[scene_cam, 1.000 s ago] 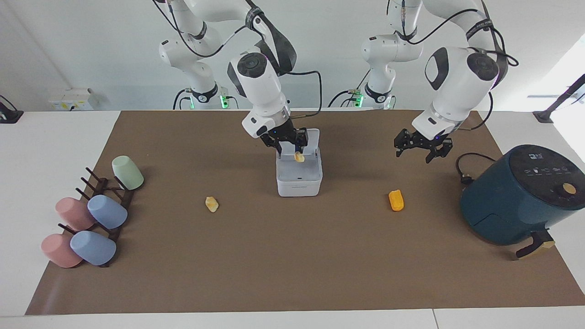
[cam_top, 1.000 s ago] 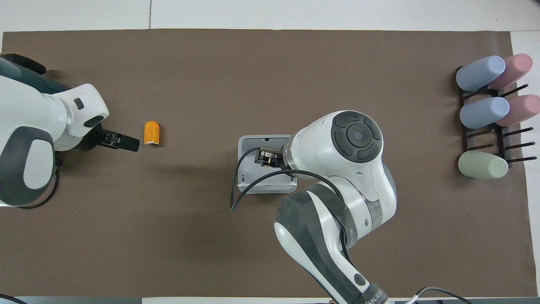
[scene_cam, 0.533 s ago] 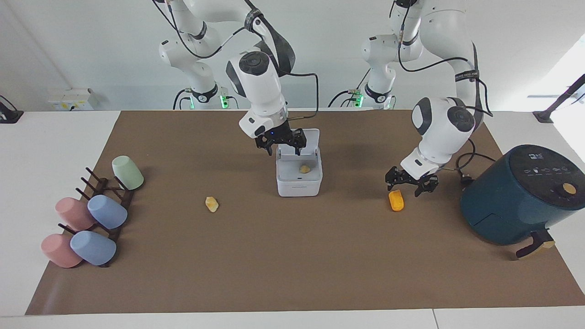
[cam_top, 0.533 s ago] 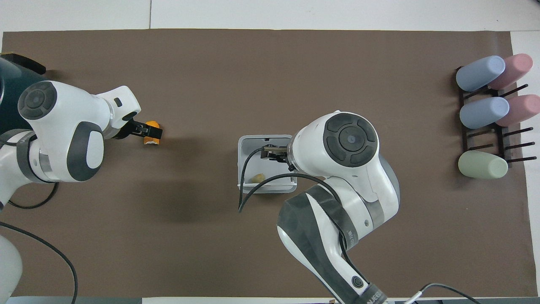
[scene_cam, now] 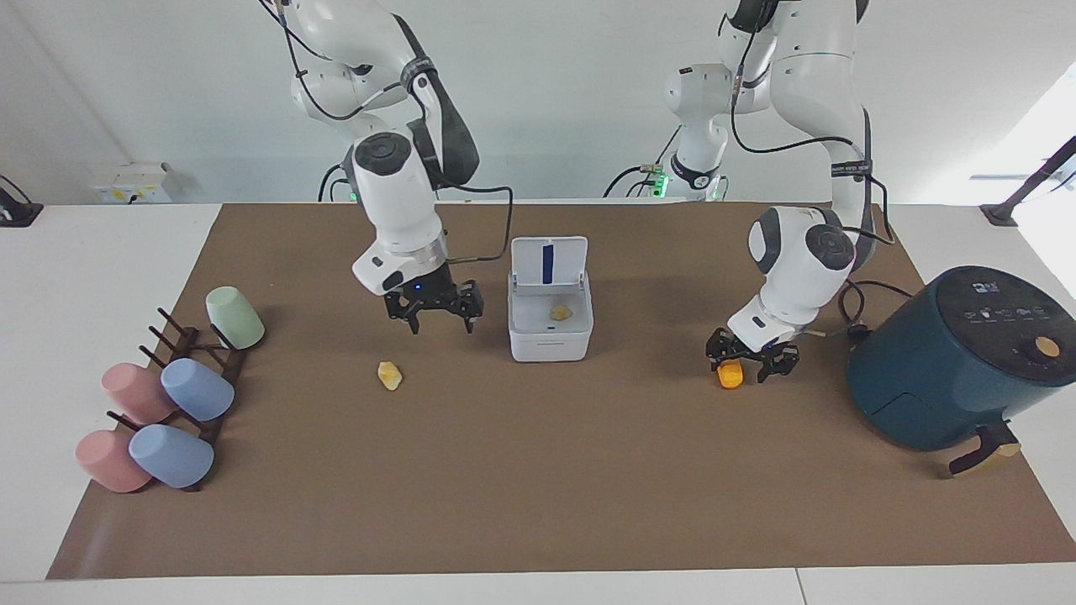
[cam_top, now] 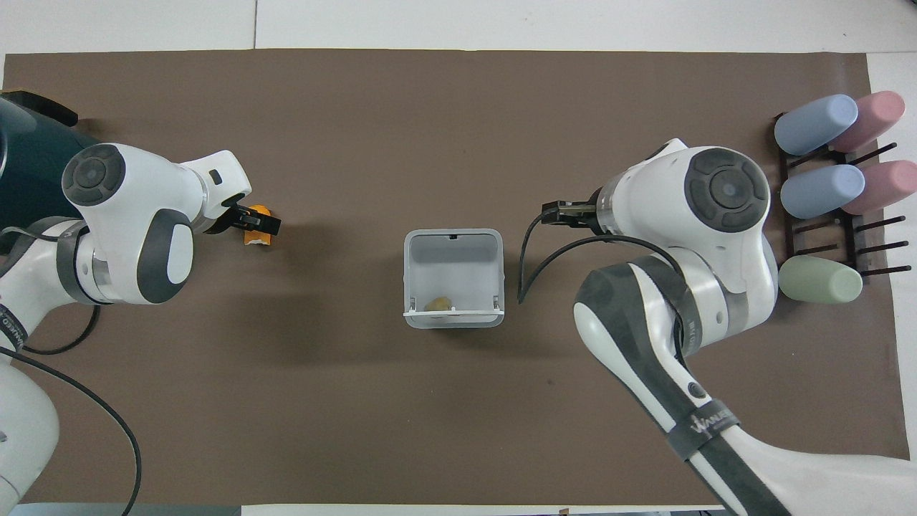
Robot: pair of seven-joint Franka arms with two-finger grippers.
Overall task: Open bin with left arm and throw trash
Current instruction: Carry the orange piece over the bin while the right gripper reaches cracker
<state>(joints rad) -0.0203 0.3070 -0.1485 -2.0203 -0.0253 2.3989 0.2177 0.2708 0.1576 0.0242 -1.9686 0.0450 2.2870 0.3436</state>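
Straddling the orange piece [scene_cam: 729, 376] with spread fingers, the left gripper [scene_cam: 751, 361] must pinch it; the right gripper [scene_cam: 435, 313], released, hangs beside the open bin [scene_cam: 551, 336].

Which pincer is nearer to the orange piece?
Left. The left pincer straddles the orange piece; the right pincer hovers over the mat beside the bin.

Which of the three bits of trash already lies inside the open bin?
The pale yellow lump lies in the bin. The other pale lump and the orange piece are still on the mat.
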